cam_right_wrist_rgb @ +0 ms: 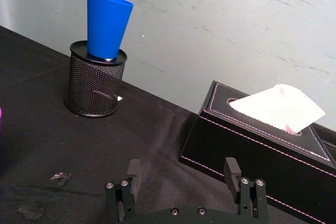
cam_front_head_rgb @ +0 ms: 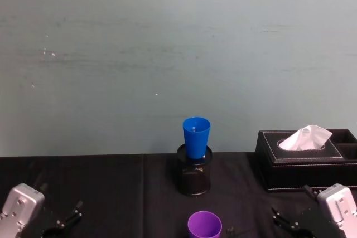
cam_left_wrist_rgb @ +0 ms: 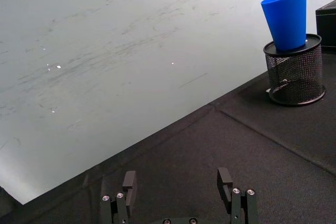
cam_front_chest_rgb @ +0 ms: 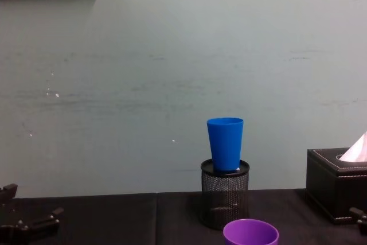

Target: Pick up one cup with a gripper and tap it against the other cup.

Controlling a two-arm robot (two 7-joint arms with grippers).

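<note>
**Opening layout, judged as the start of the task.** The purple cup point(cam_front_head_rgb: 204, 224) stands mouth up at the near edge of the black table point(cam_front_head_rgb: 100, 188). It is just in front of the mesh pen holder point(cam_front_head_rgb: 194, 178) and apart from it. The blue cup point(cam_front_head_rgb: 196, 136) is seated base-down on the upturned holder's closed end, which raises it and probably steadies it as a tapping target.

The left gripper point(cam_left_wrist_rgb: 177, 179) sits low at the near left corner, its 2 fingers spread with nothing between them. The right gripper point(cam_right_wrist_rgb: 182, 167) sits likewise at the near right corner, spread and empty, near the tissue box point(cam_front_head_rgb: 304, 163).

Both cups are untouched. The purple cup lies between the 2 arms, so either could likely reach it. A grasp on its tapered wall would come first, then a lift to the blue cup's height.
</note>
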